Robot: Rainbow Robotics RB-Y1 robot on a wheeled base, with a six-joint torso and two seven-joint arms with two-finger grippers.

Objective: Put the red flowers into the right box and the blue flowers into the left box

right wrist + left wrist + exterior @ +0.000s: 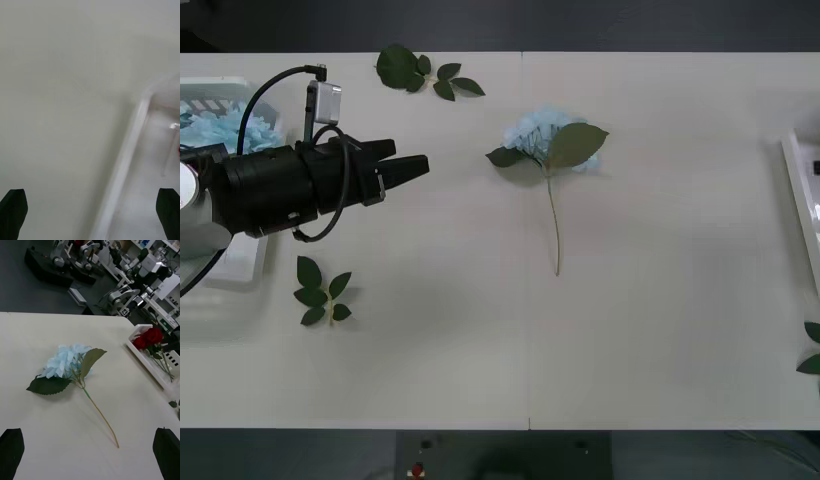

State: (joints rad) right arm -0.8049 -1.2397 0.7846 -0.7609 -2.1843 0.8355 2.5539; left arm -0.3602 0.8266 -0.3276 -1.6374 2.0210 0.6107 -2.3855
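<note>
One blue flower (pixel 542 137) lies on the white table with its stem toward the near edge; in the left wrist view the blue flower (pixel 66 362) is ahead of the fingers. More blue flowers (pixel 222 126) rest in the left box (pixel 240 262). My left gripper (pixel 408 158) hovers open and empty just right of that box, pointing at the loose bloom, its fingers wide apart in its own view (pixel 90 452). Red flowers (pixel 149 337) lie in the right box (pixel 144 357), whose rim (pixel 798 190) is at the far right. My right gripper (pixel 90 212) is open over the right box's rim (pixel 127 150).
Loose green leaf sprigs lie at the table's far side (pixel 426 74), near the left box (pixel 321 292) and at the right edge (pixel 812 350). Other robot equipment (pixel 123 296) stands in the room beyond the table.
</note>
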